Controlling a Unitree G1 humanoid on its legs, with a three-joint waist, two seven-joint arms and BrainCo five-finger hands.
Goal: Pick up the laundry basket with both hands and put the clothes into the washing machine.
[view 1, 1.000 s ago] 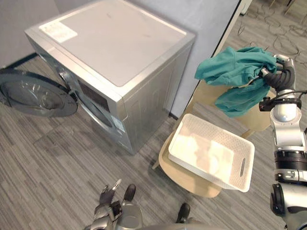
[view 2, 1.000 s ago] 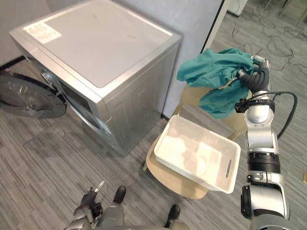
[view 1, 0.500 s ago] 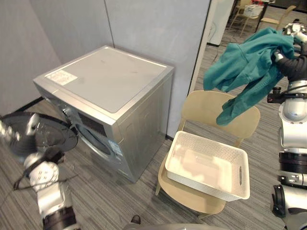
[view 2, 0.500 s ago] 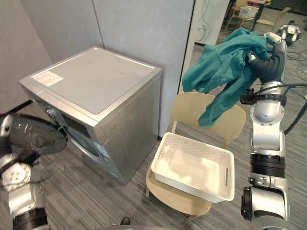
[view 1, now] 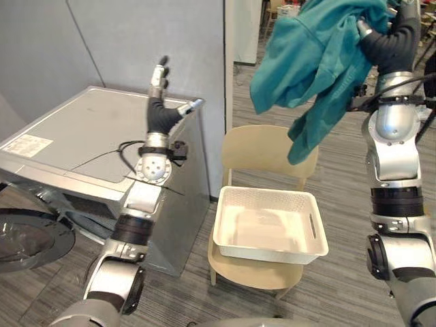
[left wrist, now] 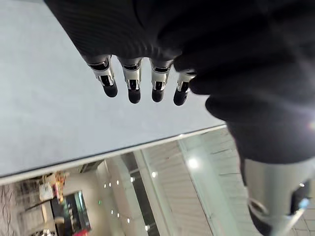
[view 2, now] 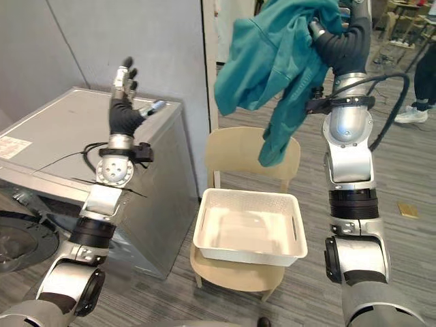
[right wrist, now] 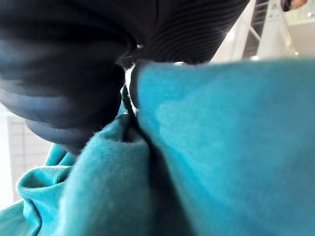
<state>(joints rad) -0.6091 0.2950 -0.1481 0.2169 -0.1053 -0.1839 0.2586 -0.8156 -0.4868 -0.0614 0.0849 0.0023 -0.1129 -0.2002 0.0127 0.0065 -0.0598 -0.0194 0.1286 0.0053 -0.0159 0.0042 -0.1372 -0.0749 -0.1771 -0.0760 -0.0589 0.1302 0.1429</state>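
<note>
A plain grey partition wall (view 1: pixel 102 41) of tall panels stands at the back and ends in a white edge post (view 1: pixel 229 82). Past the post the room opens into a farther area. The floor (view 1: pixel 340 211) is laid in grey wood-grain planks. A pale wooden chair (view 1: pixel 262 153) with a rounded backrest stands near the wall's end. A small tan square (view 2: pixel 407 210) lies on the floor to the chair's right. Above the wall's top edge, the ceiling (left wrist: pixel 147 162) carries small round lights (left wrist: pixel 192 162), which are lit.

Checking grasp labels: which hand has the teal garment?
The right hand, up high with the teal garment bunched in its grip; the left hand points up, fingers straight, empty.
</note>
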